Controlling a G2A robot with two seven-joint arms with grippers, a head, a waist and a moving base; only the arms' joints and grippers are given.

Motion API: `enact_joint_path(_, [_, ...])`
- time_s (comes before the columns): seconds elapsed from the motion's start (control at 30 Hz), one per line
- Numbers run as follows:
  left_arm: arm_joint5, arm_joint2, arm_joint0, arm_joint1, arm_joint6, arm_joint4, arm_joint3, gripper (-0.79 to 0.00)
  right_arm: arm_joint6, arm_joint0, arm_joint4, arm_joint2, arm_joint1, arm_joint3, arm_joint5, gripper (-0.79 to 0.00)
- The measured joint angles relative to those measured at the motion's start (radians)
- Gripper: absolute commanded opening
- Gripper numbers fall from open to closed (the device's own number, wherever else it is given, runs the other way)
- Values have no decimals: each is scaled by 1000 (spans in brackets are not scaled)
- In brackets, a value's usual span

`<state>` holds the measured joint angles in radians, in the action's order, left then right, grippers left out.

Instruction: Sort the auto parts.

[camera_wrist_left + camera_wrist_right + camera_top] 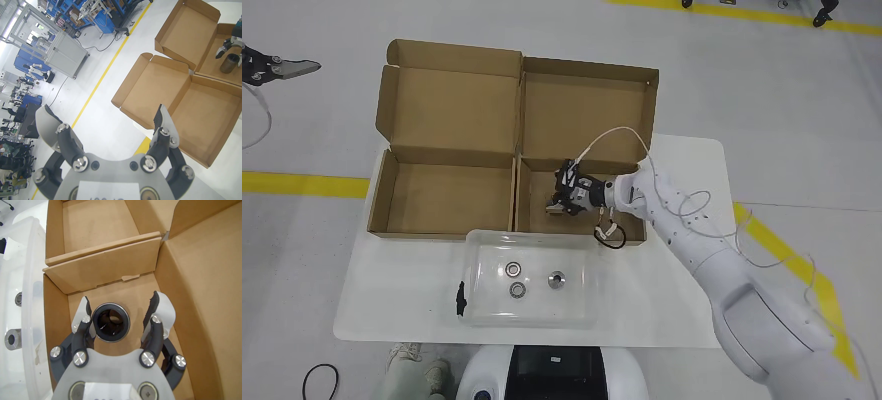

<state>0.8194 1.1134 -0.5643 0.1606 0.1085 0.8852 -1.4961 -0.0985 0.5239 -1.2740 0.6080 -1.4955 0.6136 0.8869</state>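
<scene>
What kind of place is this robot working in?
Probably a robot workshop or test hall: there are yellow floor lines, blue storage racks, and another white robot standing farther off.

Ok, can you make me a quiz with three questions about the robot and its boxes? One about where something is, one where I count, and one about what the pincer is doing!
1. How many metal parts lie in the clear tub?
A. one
B. five
C. three

2. Where does the dark metal tube stand?
A. in the clear tub
B. in the cardboard box on the robot's right
C. on the yellow floor line

3. How is the right pincer?
A. open
B. shut tight on the tube
C. shut on nothing

Answers:
1 C: the top view shows three in it.
2 B: it stands upright on that box's floor.
3 A: it is spread wider than the tube.
</scene>
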Motion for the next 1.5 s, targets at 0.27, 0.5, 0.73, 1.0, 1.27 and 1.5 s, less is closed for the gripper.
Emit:
enact_joint_path(0.27, [0,0,0,0,0,0,0,0,-42,-3,-14,49,27,101,17,0])
enact_joint_path(0.5, [0,0,0,0,0,0,0,0,44,80,-19,132,84,339,40,0])
enact_joint_path(0.73, [0,0,0,0,0,0,0,0,239,273,-8,241,151,707,32,0])
enact_joint_path(1.0, [0,0,0,0,0,0,0,0,427,508,0,348,208,1028,-10,0])
enact_joint_path(1.27, [0,0,0,0,0,0,0,0,460,631,17,382,231,1117,-25,0])
enact_joint_path(1.5, [0,0,0,0,0,0,0,0,438,632,19,379,233,1107,-20,0])
